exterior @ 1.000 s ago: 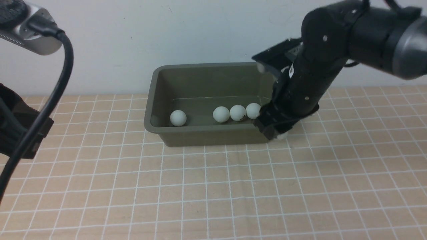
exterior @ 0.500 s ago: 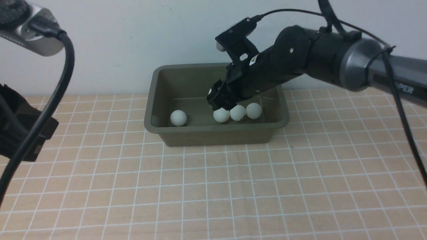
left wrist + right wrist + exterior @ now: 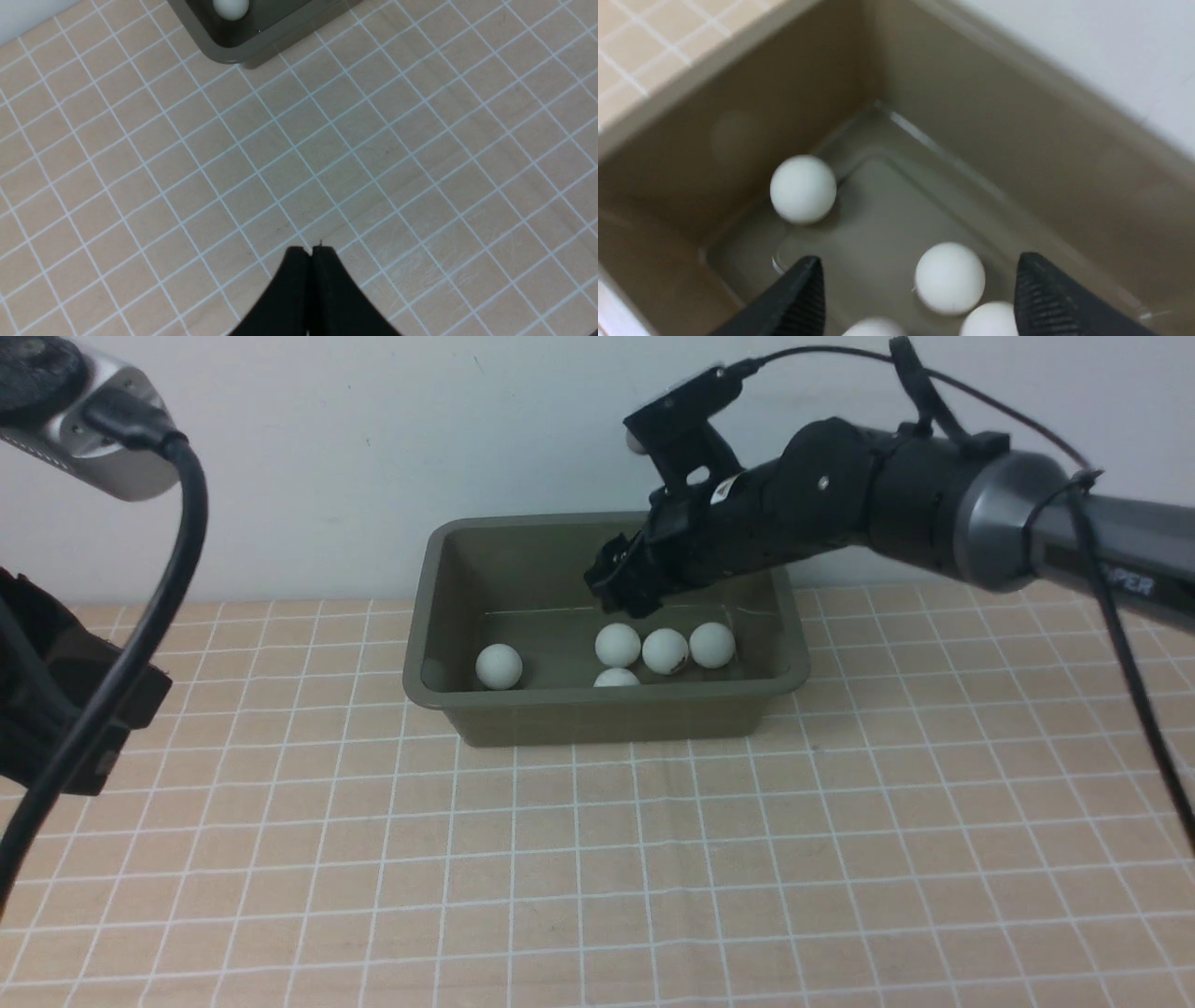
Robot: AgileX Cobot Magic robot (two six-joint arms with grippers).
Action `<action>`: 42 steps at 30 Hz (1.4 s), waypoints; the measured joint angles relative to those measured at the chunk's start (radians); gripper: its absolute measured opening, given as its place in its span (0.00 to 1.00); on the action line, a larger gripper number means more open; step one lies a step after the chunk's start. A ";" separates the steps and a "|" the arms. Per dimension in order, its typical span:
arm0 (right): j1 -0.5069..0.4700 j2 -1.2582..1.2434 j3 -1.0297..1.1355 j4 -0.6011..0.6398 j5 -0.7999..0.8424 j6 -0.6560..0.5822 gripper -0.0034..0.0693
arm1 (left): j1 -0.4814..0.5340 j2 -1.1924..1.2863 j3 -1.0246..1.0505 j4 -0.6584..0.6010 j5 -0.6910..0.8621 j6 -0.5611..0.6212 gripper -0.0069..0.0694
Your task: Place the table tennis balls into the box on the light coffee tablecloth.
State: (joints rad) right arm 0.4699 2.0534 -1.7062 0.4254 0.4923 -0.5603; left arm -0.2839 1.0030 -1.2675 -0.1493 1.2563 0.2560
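Five matte white balls point(image 3: 711, 645) sit inside the rounded olive plastic box point(image 3: 597, 717).

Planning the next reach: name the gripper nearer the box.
Right. The right gripper hangs over the open box; the left gripper is off to one side, above the tablecloth.

My right arm point(image 3: 840, 504) is no longer at the right-hand end of the box point(image 3: 425, 616), where a second ago my right jaws were well above the table outside its near corner with a white ball between them. It now reaches over the middle of the box. Half a second ago those jaws were just above the row of table tennis balls point(image 3: 665, 651). Now they sit higher and stand wide apart, with nothing in them. Four balls lay inside before, and now a fifth ball point(image 3: 616, 678) shows against the near wall, just in front of the row.
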 joint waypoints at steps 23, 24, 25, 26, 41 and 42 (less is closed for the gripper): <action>-0.289 -0.737 0.000 -0.131 0.713 0.087 0.03 | 0.000 0.000 0.000 -0.074 -0.034 0.059 0.00; -0.289 -0.755 0.000 -0.159 0.741 0.125 0.03 | 0.000 0.000 0.000 -0.075 -0.034 0.060 0.00; -0.289 -0.769 0.000 -0.177 0.761 0.152 0.03 | 0.000 0.000 0.000 -0.077 -0.034 0.060 0.00; -0.289 -0.787 0.000 -0.201 0.772 0.187 0.03 | 0.000 0.000 0.000 -0.078 -0.034 0.060 0.00; -0.290 -1.208 0.518 -0.425 0.702 0.403 0.03 | 0.000 0.000 0.000 -0.112 -0.034 0.098 0.00; -0.290 -1.264 0.586 -0.425 0.659 0.407 0.03 | 0.000 0.000 0.000 -0.119 -0.034 0.106 0.00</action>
State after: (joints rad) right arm 0.1800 0.7895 -1.1204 0.0000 1.1509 -0.1538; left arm -0.2839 1.0030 -1.2675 -0.2685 1.2224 0.3621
